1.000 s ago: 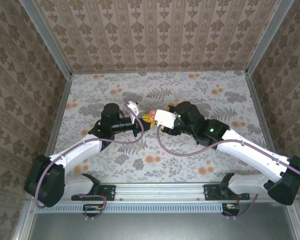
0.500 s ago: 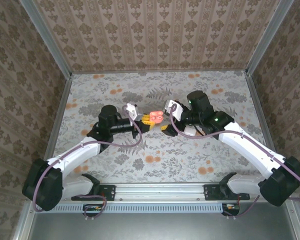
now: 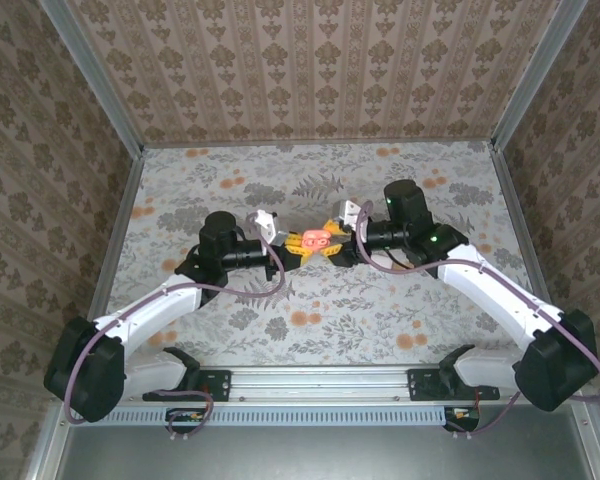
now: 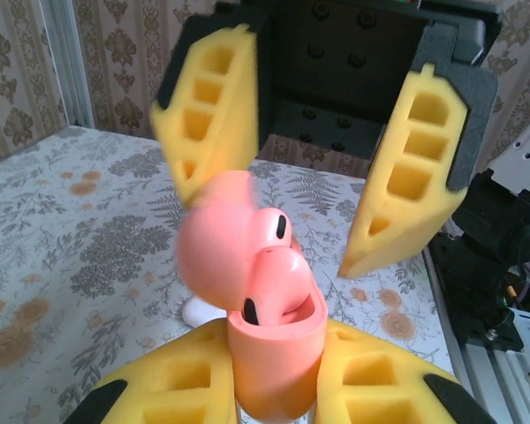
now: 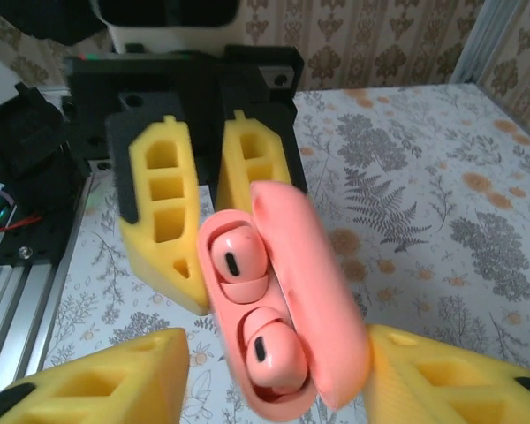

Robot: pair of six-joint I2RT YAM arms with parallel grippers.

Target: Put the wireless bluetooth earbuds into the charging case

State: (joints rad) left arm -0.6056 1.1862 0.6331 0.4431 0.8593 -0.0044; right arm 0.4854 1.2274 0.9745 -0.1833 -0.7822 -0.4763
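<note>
The right gripper (image 3: 330,240), drawn back a moment ago, is in again, its yellow foam jaws apart on either side of the small coral-red plastic charging case (image 5: 314,291). The left gripper (image 3: 296,246) clamps that case in mid-air. Both tiny coral earbuds (image 5: 238,258) sit inside the open case, so probably only closing it remains.

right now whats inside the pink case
Two earbuds sit side by side in the open case. Their lower parts are sunk into it, so whether they are fully seated is hidden.
</note>
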